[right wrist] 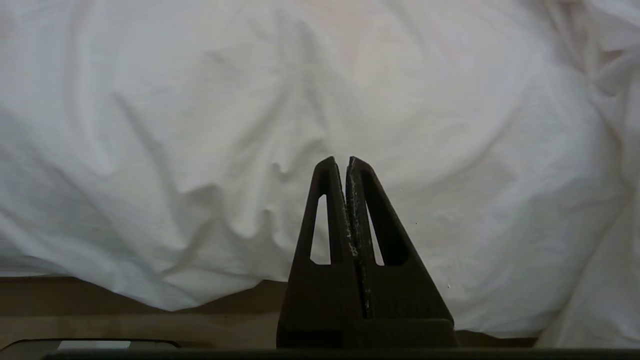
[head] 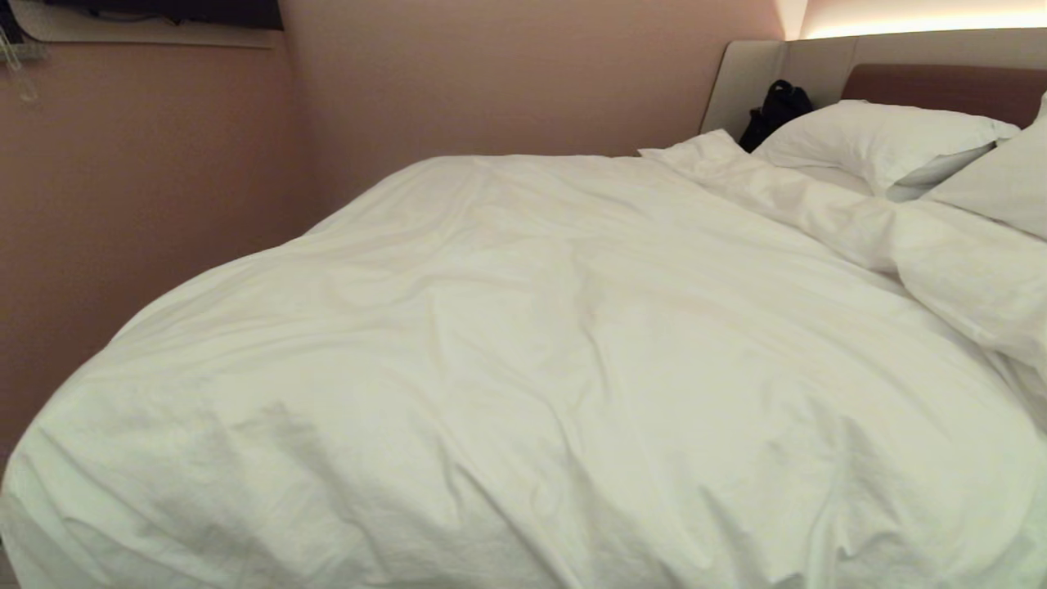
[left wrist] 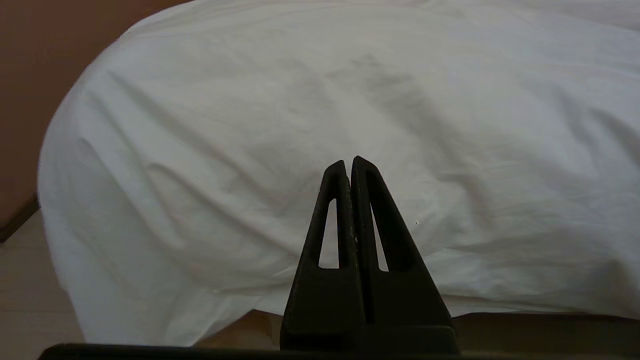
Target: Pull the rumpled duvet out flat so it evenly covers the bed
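The puffy white duvet (head: 523,343) lies creased over most of the bed, its far edge bunched in a thick fold (head: 818,204) below the pillows. The bed's padded beige and brown headboard (head: 941,82) shows at the back right. Neither arm appears in the head view. In the left wrist view my left gripper (left wrist: 349,161) is shut and empty, short of the duvet's hanging near edge (left wrist: 300,150). In the right wrist view my right gripper (right wrist: 340,160) is likewise shut on nothing, facing the draped duvet (right wrist: 250,125).
Two white pillows (head: 883,139) lean at the headboard, with a black object (head: 777,110) in the corner beside them. A pinkish wall (head: 164,204) runs close along the bed's left side. Floor (left wrist: 25,280) shows below the duvet's edge.
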